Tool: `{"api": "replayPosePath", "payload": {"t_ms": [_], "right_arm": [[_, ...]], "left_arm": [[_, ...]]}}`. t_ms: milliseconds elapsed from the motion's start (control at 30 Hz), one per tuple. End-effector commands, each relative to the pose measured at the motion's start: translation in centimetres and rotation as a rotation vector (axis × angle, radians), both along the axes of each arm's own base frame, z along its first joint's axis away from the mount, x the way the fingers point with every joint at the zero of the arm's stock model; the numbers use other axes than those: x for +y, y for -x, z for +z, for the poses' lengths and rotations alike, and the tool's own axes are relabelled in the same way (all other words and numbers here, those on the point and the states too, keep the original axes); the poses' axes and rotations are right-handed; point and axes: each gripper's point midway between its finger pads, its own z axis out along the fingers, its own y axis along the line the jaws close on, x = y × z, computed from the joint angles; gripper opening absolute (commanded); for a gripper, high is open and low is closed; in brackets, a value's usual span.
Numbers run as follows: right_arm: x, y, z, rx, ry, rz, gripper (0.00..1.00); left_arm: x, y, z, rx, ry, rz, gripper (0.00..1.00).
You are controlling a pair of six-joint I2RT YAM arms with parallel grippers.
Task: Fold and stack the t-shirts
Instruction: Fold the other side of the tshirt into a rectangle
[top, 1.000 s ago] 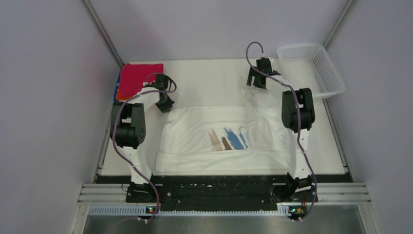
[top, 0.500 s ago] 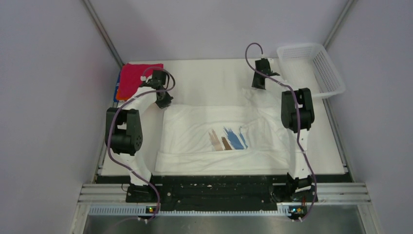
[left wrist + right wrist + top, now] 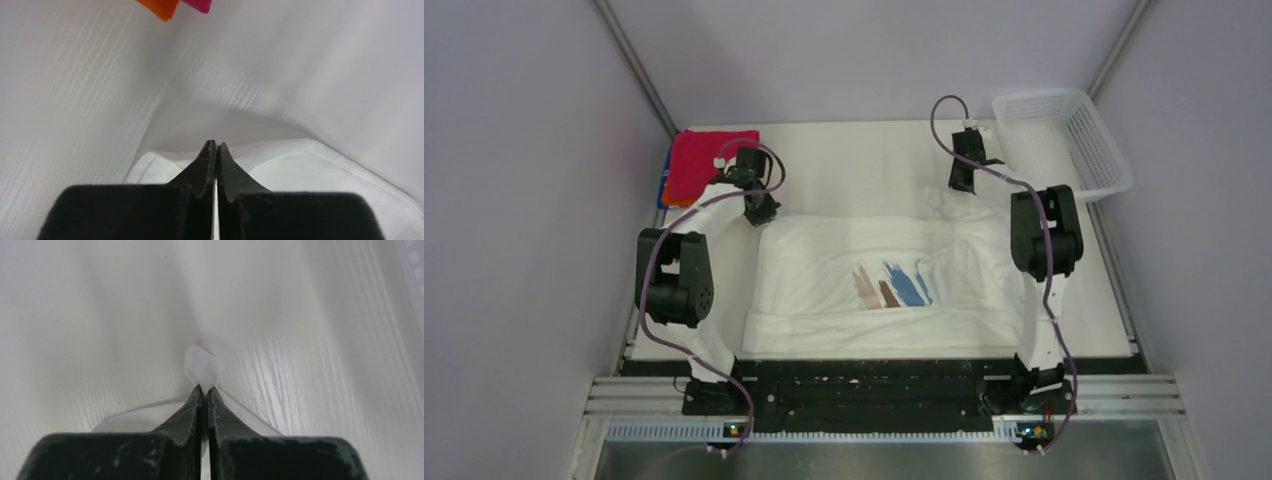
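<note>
The white t-shirt (image 3: 884,275) with its brown and blue print lies spread in the middle of the table. My left gripper (image 3: 761,210) is at its far left corner. In the left wrist view this gripper (image 3: 216,145) is shut, with white cloth (image 3: 280,165) in the slit and under the fingers. My right gripper (image 3: 961,183) is at the far right corner. It is shut (image 3: 205,388) on a small tab of the white shirt (image 3: 201,365) that sticks out past the tips. A folded crimson shirt (image 3: 699,160) tops a stack at the far left, with orange and blue edges (image 3: 667,190) below it.
A white mesh basket (image 3: 1104,150) stands at the far right corner of the table. Grey walls close in the table on the left, right and back. The stack's orange corner (image 3: 160,7) and crimson corner (image 3: 197,5) show at the top of the left wrist view.
My right gripper has closed from wide open onto the shirt's far right corner. The left arm's elbow has swung left and its gripper has shifted slightly farther back, still shut.
</note>
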Motion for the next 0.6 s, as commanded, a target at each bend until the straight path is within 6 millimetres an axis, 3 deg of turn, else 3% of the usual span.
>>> {"api": "replayPosePath", "payload": {"t_ms": [0, 300, 333, 567], "right_arm": [[1.3, 0.5, 8.0, -0.2, -0.028, 0.054, 0.0], [1.6, 7.8, 11.1, -0.246, 0.012, 0.052, 0.0], [1.3, 8.8, 12.2, -0.262, 0.014, 0.045, 0.0], [-0.4, 15.7, 14.2, -0.262, 0.02, -0.001, 0.0]], "left_arm": [[-0.5, 0.0, 3.0, -0.096, 0.015, -0.028, 0.0], [-0.4, 3.2, 3.2, -0.109, 0.024, -0.034, 0.0], [-0.4, 3.6, 3.2, -0.113, 0.024, -0.033, 0.0], [-0.1, 6.6, 4.1, -0.154, 0.041, -0.03, 0.0]]}}
